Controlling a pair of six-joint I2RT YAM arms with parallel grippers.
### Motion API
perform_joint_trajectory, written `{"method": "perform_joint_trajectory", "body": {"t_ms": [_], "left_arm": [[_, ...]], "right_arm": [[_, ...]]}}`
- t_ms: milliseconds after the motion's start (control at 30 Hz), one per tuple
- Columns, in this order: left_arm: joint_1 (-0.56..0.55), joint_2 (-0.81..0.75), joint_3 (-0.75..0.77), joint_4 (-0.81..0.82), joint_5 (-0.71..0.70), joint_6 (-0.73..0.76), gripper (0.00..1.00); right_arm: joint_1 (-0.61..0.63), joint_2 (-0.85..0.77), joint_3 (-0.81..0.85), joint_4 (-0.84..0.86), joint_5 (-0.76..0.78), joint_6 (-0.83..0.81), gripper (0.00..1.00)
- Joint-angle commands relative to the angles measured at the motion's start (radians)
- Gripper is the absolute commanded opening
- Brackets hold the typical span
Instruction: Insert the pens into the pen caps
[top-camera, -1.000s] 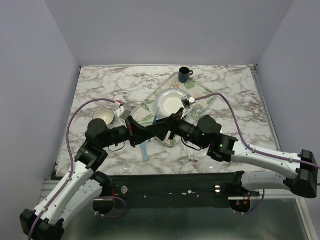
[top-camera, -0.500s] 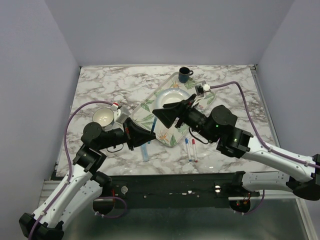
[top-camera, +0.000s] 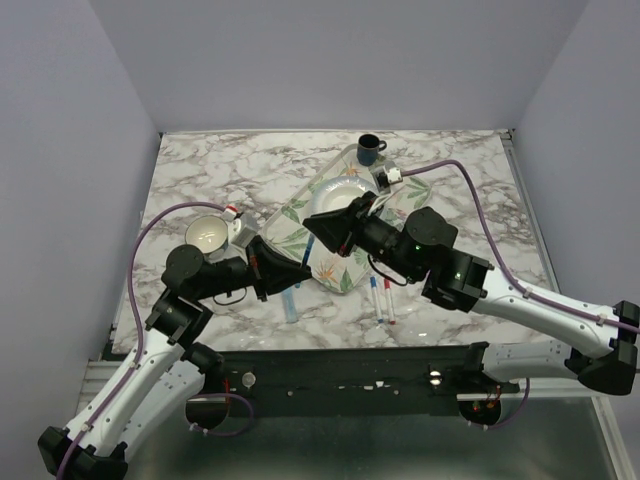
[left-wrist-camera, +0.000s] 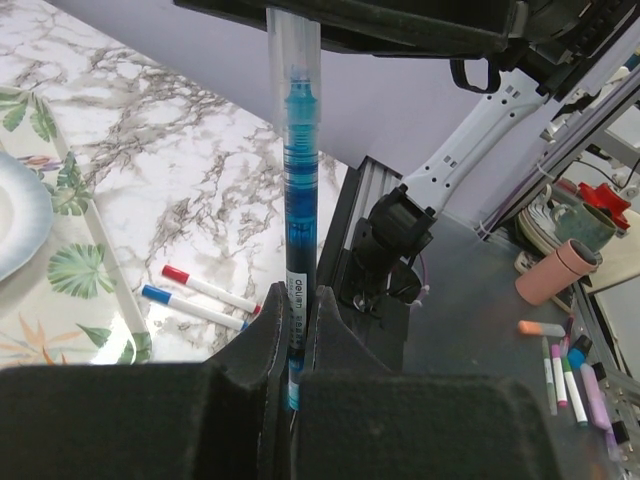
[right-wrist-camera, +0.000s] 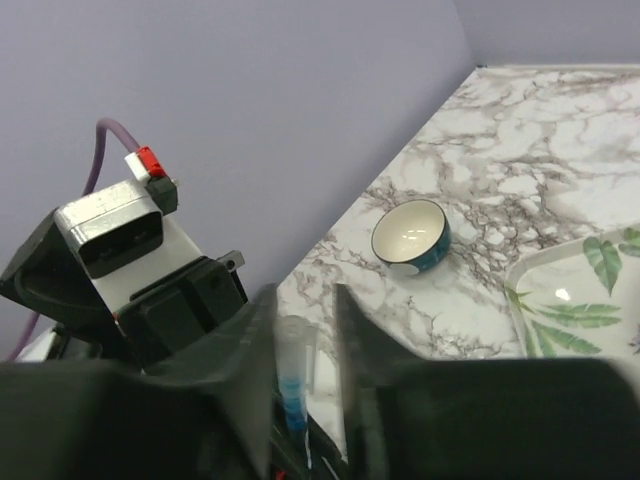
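Observation:
My left gripper (left-wrist-camera: 297, 310) is shut on a thin dark blue pen (left-wrist-camera: 300, 200) that sticks straight out from its jaws. The pen's far end is a clear tube with a blue tip inside it (right-wrist-camera: 294, 372). That end lies between the fingers of my right gripper (right-wrist-camera: 305, 310), against the left finger, with a gap to the other, so the jaws stand open. In the top view both grippers, left (top-camera: 298, 272) and right (top-camera: 318, 236), face each other at the tray's near-left corner. Two white markers (top-camera: 381, 298) and a light-blue marker (top-camera: 290, 305) lie on the table.
A leaf-patterned tray (top-camera: 292, 212) holds a white plate (top-camera: 335, 203). A dark mug (top-camera: 370, 150) stands on the tray's far corner. To the left of my left wrist sits a small bowl (top-camera: 208, 235). The table's near edge runs just below the markers.
The two grippers, very close a second ago, are now a little farther apart, still at the pen. My right gripper rose over the tray's near-left corner, and its jaws have narrowed. My left gripper still grips the pen.

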Motion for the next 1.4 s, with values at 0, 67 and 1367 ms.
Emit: {"method": "perform_joint_trajectory", "body": {"t_ms": [0, 67, 1367], "left_arm": [[-0.002, -0.010, -0.009, 0.030, 0.018, 0.002, 0.00], [-0.002, -0.008, -0.010, 0.041, 0.007, -0.012, 0.00], [-0.001, 0.363, 0.441, 0.059, -0.209, 0.026, 0.00]], "right_arm": [[0.007, -0.006, -0.024, 0.003, -0.053, -0.005, 0.17], [0.007, -0.007, -0.057, 0.013, -0.068, 0.003, 0.01], [0.140, 0.002, -0.363, -0.061, -0.170, 0.029, 0.01]]}}
